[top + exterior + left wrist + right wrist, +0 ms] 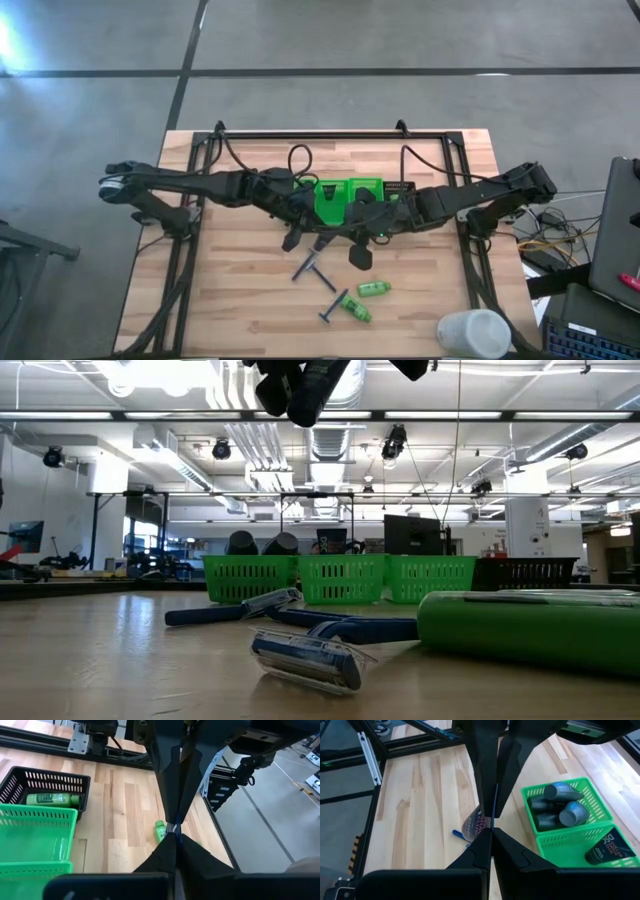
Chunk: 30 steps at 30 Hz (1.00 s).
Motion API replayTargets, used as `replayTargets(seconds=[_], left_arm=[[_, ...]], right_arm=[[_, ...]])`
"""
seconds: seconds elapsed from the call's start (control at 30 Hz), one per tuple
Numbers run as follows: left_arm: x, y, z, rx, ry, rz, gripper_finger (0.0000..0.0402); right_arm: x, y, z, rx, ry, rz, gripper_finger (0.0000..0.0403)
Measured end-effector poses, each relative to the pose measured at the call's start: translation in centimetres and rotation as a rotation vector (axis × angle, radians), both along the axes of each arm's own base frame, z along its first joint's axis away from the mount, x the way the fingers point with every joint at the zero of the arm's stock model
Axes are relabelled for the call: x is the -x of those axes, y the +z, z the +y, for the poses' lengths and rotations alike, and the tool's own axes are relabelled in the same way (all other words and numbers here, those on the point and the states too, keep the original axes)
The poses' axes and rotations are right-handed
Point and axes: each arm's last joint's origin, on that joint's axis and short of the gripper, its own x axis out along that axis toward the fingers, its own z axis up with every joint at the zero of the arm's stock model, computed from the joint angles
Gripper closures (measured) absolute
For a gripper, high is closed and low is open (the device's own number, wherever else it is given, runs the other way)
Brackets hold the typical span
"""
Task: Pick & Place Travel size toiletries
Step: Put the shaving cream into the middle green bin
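Note:
Both grippers hang shut in the air above the table's middle, holding a dark tube between them: my left gripper (295, 238) (176, 815) and my right gripper (360, 255) (493, 820). Below and nearer lie three blue razors (312, 268) (333, 308) and two green mini bottles (373, 288) (355, 310), flat on the wood. The held dark tube (475, 823) hangs at the grippers' fingertips. The green tray (350, 197) holds grey bottles (560, 807) and a dark tube (610, 847). The black bin (30, 782) holds a green bottle (52, 799).
A white round container (472, 333) stands at the near right corner. A black frame rail (320, 133) runs along the far edge, with cables behind the tray. Bare wood lies at the table's near left (220, 300). Equipment sits off the table's right side (610, 250).

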Motion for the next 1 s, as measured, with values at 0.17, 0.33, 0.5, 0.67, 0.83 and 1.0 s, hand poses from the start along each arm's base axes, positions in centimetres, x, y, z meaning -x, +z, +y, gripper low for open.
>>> replayTargets(seconds=[0.17,0.33,0.5,0.67,0.83,1.0], left_arm=[[0.0,0.0,0.0,-0.024,0.001,-0.006,0.0396],[0.0,-0.2,0.5,-0.078,0.033,-0.002,0.0398],[-0.1,-0.3,1.1,-0.185,0.103,-0.014,0.0399],[-0.2,-1.1,2.5,-0.245,0.167,-0.051,0.0399],[-0.1,-3.0,4.8,-0.241,0.249,-0.155,0.04],[0.3,-6.0,7.1,-0.242,0.341,-0.232,0.0399]], right_arm=[[0.0,0.0,-0.1,-0.002,-0.019,0.0,0.0387],[0.5,-0.2,-0.6,0.036,-0.074,0.046,0.0324],[1.4,0.3,-1.2,0.084,-0.181,0.048,0.0236],[3.4,1.8,-2.1,0.131,-0.377,-0.005,0.0167],[5.9,3.4,-3.1,0.107,-0.529,-0.06,0.0123],[7.0,3.6,-3.4,0.087,-0.598,-0.084,0.0106]])
